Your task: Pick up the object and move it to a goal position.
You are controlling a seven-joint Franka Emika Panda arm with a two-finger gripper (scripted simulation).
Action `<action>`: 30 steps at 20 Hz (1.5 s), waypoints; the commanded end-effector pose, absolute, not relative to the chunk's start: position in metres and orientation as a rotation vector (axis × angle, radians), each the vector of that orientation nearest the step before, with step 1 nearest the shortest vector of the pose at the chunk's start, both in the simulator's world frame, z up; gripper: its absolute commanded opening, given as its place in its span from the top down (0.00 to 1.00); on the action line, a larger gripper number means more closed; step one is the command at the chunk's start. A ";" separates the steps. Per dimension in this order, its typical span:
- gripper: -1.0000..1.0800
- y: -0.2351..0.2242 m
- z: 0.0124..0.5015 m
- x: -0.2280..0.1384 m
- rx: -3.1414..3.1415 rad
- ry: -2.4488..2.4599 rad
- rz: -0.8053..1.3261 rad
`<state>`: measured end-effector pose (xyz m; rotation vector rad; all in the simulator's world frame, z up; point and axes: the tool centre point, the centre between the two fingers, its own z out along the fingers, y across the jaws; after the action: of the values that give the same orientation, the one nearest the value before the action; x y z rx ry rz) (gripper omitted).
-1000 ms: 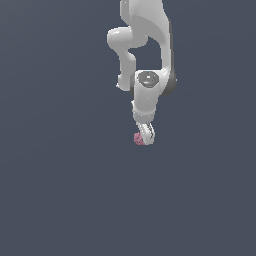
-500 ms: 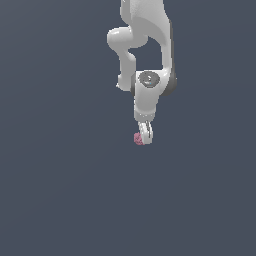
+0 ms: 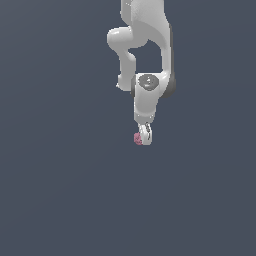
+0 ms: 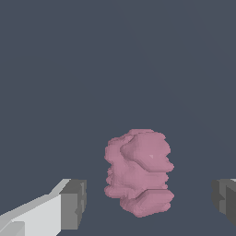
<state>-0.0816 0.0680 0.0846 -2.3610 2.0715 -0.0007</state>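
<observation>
The gripper (image 4: 147, 196) stands wide open and has hold of nothing: in the wrist view its two grey pads (image 4: 73, 203) sit well apart, one on each side of the pink lump (image 4: 138, 173), with bare floor showing in both gaps. That spread looks deliberate, leaving room to come down around the knobbly shape without knocking it. The lump lies between the pads, somewhat nearer one of them than the other, so the closing fingers would probably nudge it a little before both press on it

From the exterior view the gripper (image 3: 144, 135) hangs straight down below the white arm (image 3: 147, 95), fingers pointing at the floor, and the lump (image 3: 137, 138) peeks out on the exterior view's left of the fingertips, just beside them. The lump appears to rest on the dark grey floor (image 3: 60, 190) and not to be lifted; how low the fingertips are against it I cannot tell for sure from either view, though the pads seem level with its lower half

My reading is that this is the last part of the approach, with the grasp itself not yet made and the carry to the goal all to come. No goal marker shows in either view. The lump's bumpy sides give uneven bearing for flat pads, so it could twist or slip when squeezed
</observation>
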 end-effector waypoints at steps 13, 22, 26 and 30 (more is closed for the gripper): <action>1.00 0.068 0.045 -0.082 -2.358 2.076 0.000; 1.00 0.068 0.046 -0.082 -2.356 2.076 -0.001; 1.00 0.064 0.050 -0.079 -2.356 2.076 -0.001; 1.00 0.053 0.061 -0.073 -2.356 2.076 -0.001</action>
<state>-0.0759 0.0581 0.0559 -2.3578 2.0752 -0.0001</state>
